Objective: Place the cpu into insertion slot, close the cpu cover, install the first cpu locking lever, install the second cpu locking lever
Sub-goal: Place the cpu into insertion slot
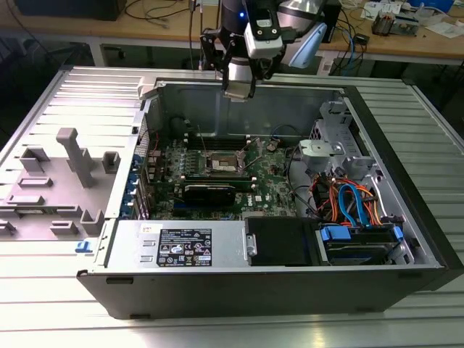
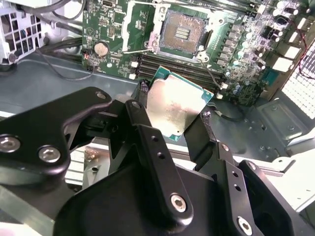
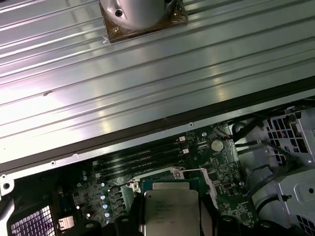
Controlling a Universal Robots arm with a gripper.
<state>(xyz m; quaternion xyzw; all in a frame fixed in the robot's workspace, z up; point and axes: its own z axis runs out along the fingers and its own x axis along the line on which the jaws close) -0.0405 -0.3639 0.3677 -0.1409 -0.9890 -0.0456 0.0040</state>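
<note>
In the exterior view, the far left holds grey plastic fixtures [image 1: 69, 156] standing on the ribbed metal surface [image 1: 217, 333]. Next comes the open computer case [image 1: 275, 290], black and steel, lying on its side with the green board [image 1: 275, 188] exposed.

The tool [image 1: 239, 80] hangs over the rear wall of the case. From it, the insertion slot [image 1: 221, 163] lies at roughly six to seven o'clock, lower down and well apart.

In the second wrist view the tool [image 2: 175, 103] is closed on the cpu [image 2: 170, 110]. Its black fingers [image 2: 143, 91] pinch two opposite edges, with the dull, smeared silver lid facing the camera. The chip is nearly square, thin and rigid, with a green rim showing around the metal, so it has no real long axis.

Beyond it, the insertion slot [image 2: 183, 33] sits bare: a dark, finely pinned square in a bright frame. The cpu cover [image 2: 127, 27] looks swung open beside it, so I judge the socket ready to receive the chip.

At the exterior view's right, orange and blue cables [image 1: 348, 203] curl past the drive cage.
</note>
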